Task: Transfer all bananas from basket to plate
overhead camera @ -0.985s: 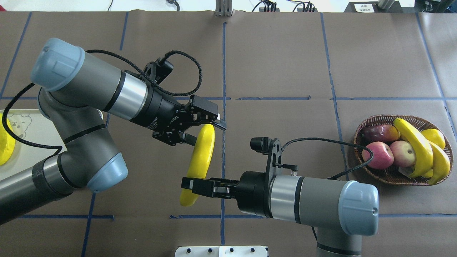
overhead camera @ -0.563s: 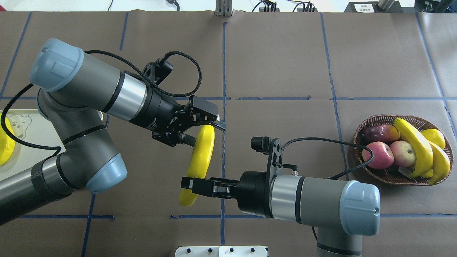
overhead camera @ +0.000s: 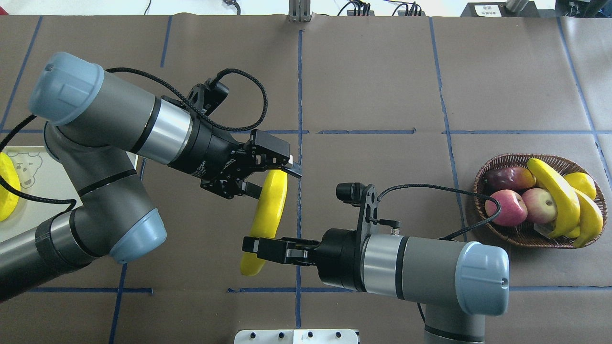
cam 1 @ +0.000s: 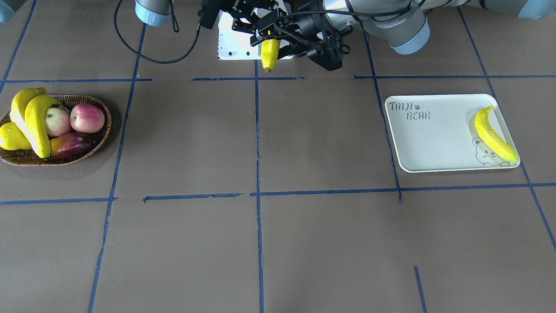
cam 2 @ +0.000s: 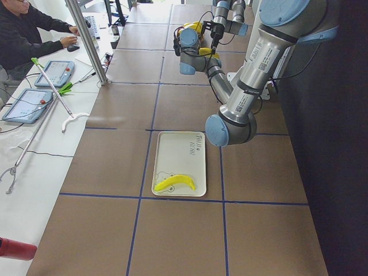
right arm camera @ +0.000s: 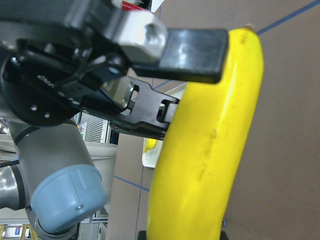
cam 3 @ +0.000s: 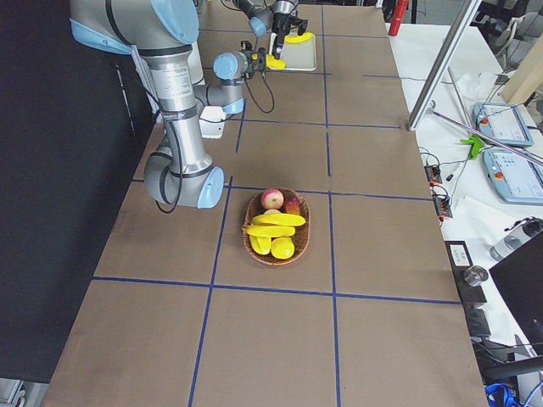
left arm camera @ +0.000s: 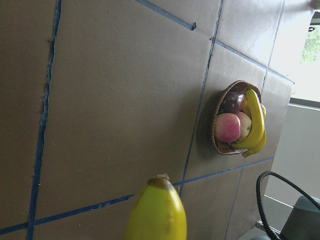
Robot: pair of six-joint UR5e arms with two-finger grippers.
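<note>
In the overhead view the left gripper (overhead camera: 274, 180) was still open and the right gripper (overhead camera: 252, 249) alone clamped one banana (overhead camera: 268, 210) at mid-frame, above the table (overhead camera: 373, 76). The left one was open around the banana's upper end and the right one closed across its lower part, and the fruit ran nearly vertical in the picture.

The right wrist view showed what the overhead one could not. A black finger pad (right arm camera: 192, 47) of the left gripper stood before the yellow skin at upper centre, with the other finger apart on the opposite side. The left wrist view caught only the banana's dark tip at bottom centre, and the basket (left arm camera: 222, 92) at right.

The front-facing view crowded both grippers against the top edge, but it showed the whole plate (cam 1: 434, 143) at right. A second banana (cam 1: 491, 137) lay along the plate's right side, over the bear drawing. Overhead, only a corner of the plate showed at the left edge, behind the left arm.

The basket sat at the right of the overhead frame, holding two more bananas (overhead camera: 557, 196) draped beside the apples (overhead camera: 510, 206).
</note>
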